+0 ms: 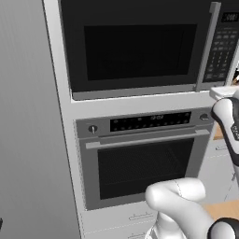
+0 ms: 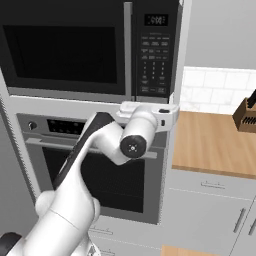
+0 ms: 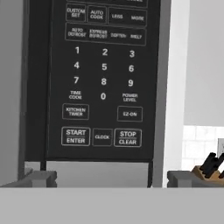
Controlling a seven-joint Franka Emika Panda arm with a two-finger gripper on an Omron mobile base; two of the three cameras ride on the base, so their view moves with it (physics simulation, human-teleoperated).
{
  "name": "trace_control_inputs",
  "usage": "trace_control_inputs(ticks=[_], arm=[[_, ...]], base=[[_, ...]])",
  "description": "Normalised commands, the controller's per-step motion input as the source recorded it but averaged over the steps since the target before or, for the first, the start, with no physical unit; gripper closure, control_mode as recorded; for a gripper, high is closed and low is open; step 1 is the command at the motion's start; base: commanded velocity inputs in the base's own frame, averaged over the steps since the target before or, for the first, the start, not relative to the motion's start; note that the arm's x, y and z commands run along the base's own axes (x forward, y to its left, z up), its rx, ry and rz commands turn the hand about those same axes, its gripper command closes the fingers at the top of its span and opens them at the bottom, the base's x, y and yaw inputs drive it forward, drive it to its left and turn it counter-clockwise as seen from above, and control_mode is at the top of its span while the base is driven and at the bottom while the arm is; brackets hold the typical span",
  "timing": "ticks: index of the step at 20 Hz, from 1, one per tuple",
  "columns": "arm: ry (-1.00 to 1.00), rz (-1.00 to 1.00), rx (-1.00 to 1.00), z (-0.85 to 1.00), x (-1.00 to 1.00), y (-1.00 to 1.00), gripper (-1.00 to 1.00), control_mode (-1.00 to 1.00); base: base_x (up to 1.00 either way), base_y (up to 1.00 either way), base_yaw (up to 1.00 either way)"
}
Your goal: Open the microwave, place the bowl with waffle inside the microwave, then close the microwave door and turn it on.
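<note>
The black microwave is built in above the oven. The microwave door is shut, its tall silver handle next to the keypad panel. My hand hovers just below the keypad's lower edge, in front of the white shelf. In the hand view the keypad is close ahead, with the START/ENTER button at the lower left. My gripper is open, with one fingertip at each bottom corner and nothing between them. The bowl with waffle is out of view.
A silver-fronted oven with a horizontal handle sits under the microwave. To the right a wooden counter carries a knife block. A tall grey panel stands on the left. Drawers lie below the counter.
</note>
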Motion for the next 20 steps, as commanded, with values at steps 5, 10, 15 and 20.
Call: trace_control_inputs(ticks=[5, 10, 15, 20], arm=[[0.00, 0.00, 0.00, 0.00, 0.42, 0.00, -1.00, -1.00], [0.00, 0.00, 0.00, 0.00, 0.21, -0.03, -1.00, -1.00], [0.01, -0.03, 0.00, 0.05, 0.00, -0.16, -1.00, -1.00], [0.00, -0.08, 0.00, 0.08, 0.00, -0.11, -1.00, -1.00]], base=[[0.00, 0.00, 0.00], [0.00, 0.00, 0.00], [0.00, 0.00, 0.00], [0.00, 0.00, 0.00]])
